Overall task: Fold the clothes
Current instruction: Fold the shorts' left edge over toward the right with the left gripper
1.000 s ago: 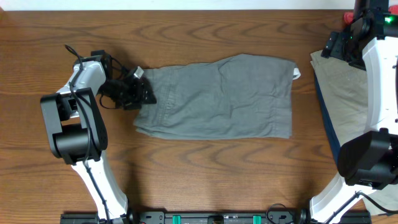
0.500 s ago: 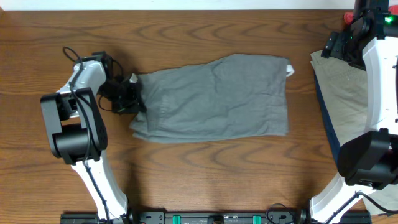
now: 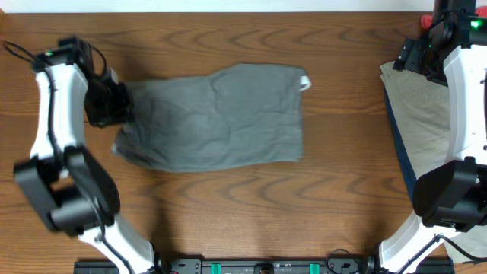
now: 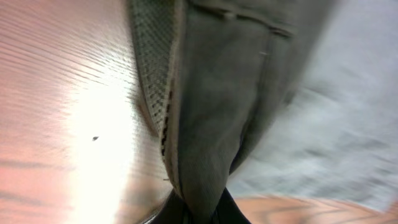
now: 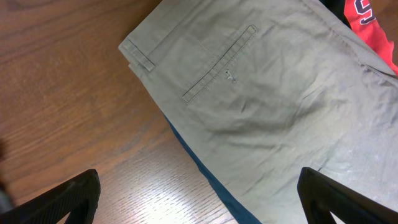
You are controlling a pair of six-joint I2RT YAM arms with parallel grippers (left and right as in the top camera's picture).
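We see the grey shorts (image 3: 217, 118) spread flat on the table (image 3: 228, 213), left of centre and lying crosswise, with a small white tag (image 3: 305, 82) at their upper right corner. Their left edge is bunched into a ridge, pinched by the left gripper (image 3: 114, 106). At the table's right edge, beige shorts (image 5: 280, 106) lie flat over a blue garment (image 5: 205, 168), with a red garment (image 5: 367, 18) beside them.

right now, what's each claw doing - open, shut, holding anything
Left claw: closed on the edge of the grey woven cotton shorts.
Right claw: open, holding nothing, above the beige khaki shorts.
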